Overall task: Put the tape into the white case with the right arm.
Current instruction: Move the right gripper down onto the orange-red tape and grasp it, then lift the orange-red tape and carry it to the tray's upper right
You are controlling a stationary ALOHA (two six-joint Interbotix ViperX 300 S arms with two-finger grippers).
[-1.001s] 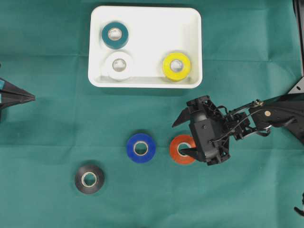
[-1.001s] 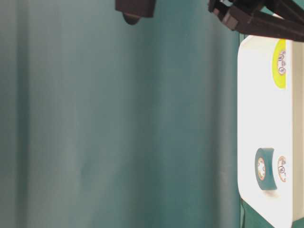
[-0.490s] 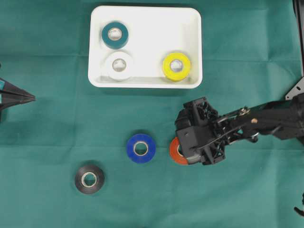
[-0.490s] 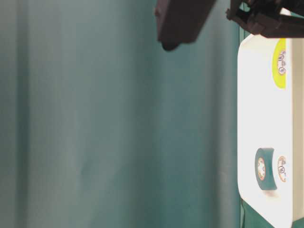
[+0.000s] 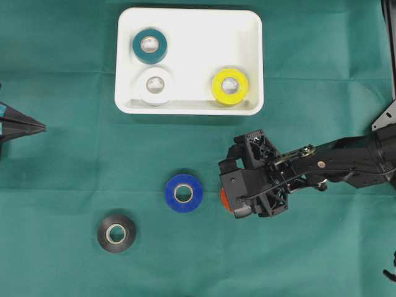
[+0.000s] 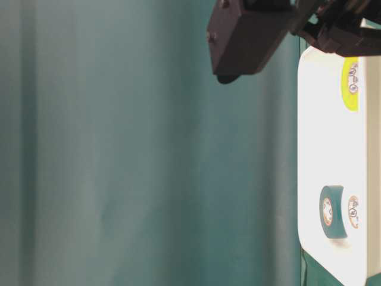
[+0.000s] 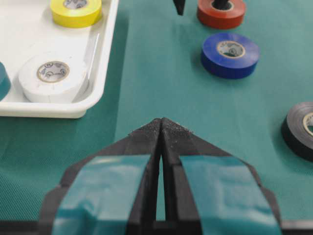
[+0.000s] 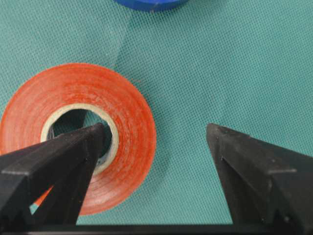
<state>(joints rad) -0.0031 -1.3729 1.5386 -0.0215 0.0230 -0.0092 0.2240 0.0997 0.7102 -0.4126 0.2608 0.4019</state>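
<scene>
While end effector (image 8: 155, 134) gapes, finger inside orange tape (image 8: 78, 132)

There are six tape rolls in total. Three lie in the one white case (image 5: 189, 60): a teal roll (image 5: 149, 45), a white roll (image 5: 154, 85) and a yellow roll (image 5: 230, 86). Three are on the green bench (image 5: 74, 173): a blue roll (image 5: 184, 193), a black roll (image 5: 116, 233) and an orange roll (image 8: 78, 132). Two end effectors are seen.

Teal-green cloth (image 5: 68, 161) spread flat under everything.
Faintly creased in long straight fold lines, finely woven up close, edged at the far right of the overhead view by a dark strut (image 5: 390, 43).
</scene>
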